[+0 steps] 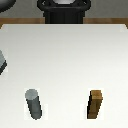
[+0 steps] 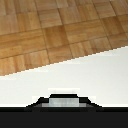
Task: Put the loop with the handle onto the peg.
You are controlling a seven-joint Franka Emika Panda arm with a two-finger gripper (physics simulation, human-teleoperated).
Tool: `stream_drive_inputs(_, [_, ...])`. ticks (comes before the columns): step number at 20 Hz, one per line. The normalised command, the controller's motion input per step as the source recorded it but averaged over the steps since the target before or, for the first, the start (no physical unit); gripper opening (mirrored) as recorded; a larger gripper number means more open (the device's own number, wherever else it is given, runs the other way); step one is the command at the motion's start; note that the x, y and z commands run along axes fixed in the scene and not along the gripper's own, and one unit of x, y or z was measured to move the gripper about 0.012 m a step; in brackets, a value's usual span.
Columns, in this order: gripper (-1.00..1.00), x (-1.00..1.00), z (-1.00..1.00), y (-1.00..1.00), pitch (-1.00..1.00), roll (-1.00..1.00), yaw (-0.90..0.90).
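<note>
A white surface (image 1: 65, 55) fills most of the exterior view. On it, toward the near edge and on the exterior view's left, stands the peg (image 1: 33, 104), an upright dark grey round cylinder with a flat top that casts a faint shadow to one side. Well apart from it, on the exterior view's right and at about the same depth, stands a brown square wooden block (image 1: 96, 104), also upright. The two do not touch.

At the exterior view's left edge a grey shape (image 1: 2, 62) juts partly into the picture; it is cut off by the frame, too little of it shows to say what it is. The loop with the handle cannot be made out with certainty in either view.

At the far edge of the surface sits the robot's dark base (image 1: 63, 12).

The wrist view looks across the white surface (image 2: 75, 77) to its edge, with a wooden parquet floor (image 2: 50, 35) beyond. A dark part with a light grey patch lies along the frame's lower border. The tool's fingers are not seen in either picture, so whether it is spread or closed, or carries anything, does not show.
</note>
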Motion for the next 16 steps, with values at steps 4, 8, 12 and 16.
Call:
stream_drive_inputs(4, [-1.00,0.00,0.00,0.75,0.00,0.00,0.00])
stream_drive_inputs(8, [-1.00,0.00,0.00,1.00,0.00,0.00,0.00])
stream_drive_inputs(12, [-1.00,0.00,0.00,0.50,0.00,0.00,0.00])
stream_drive_inputs(16, [-1.00,0.00,0.00,0.00,0.00,0.00,0.00])
